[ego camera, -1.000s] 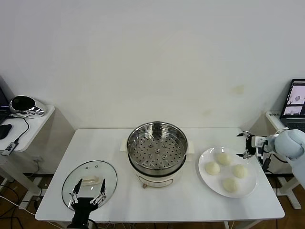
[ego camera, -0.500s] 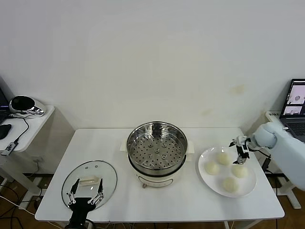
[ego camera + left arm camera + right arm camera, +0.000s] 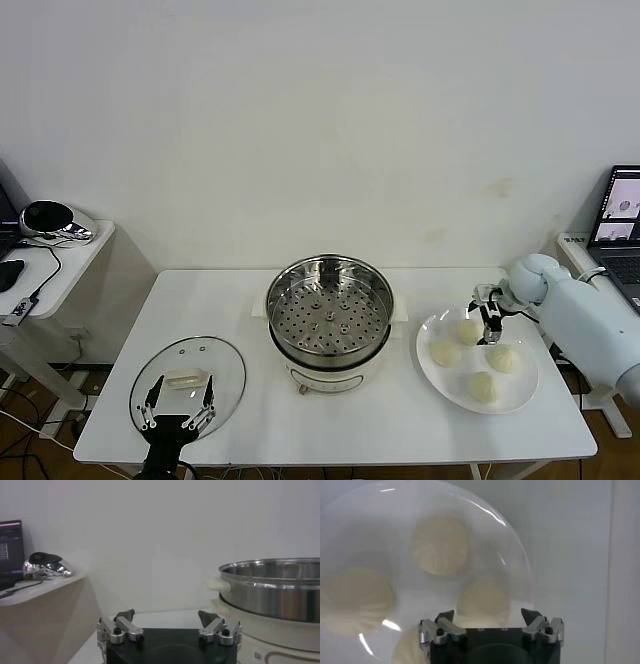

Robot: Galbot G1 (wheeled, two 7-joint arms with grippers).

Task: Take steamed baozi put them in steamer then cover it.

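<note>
Near left corner of the surface (image 3: 330, 425): left claw (image 3: 178, 415), fingers spread and holding nothing, parked over the cover (image 3: 188, 385).
Right edge, plate (image 3: 528, 388): four steamed baozi (image 3: 482, 387) lie on it, apart from one another.
Right claw (image 3: 487, 320): wide open, empty, hovering above the plate's far buns.
Handling: likely light, soft, easily dented; pinch gently across the widest part.
Centre toward far edge: steamer (image 3: 330, 312), uncovered, perforated tray bare.
</note>
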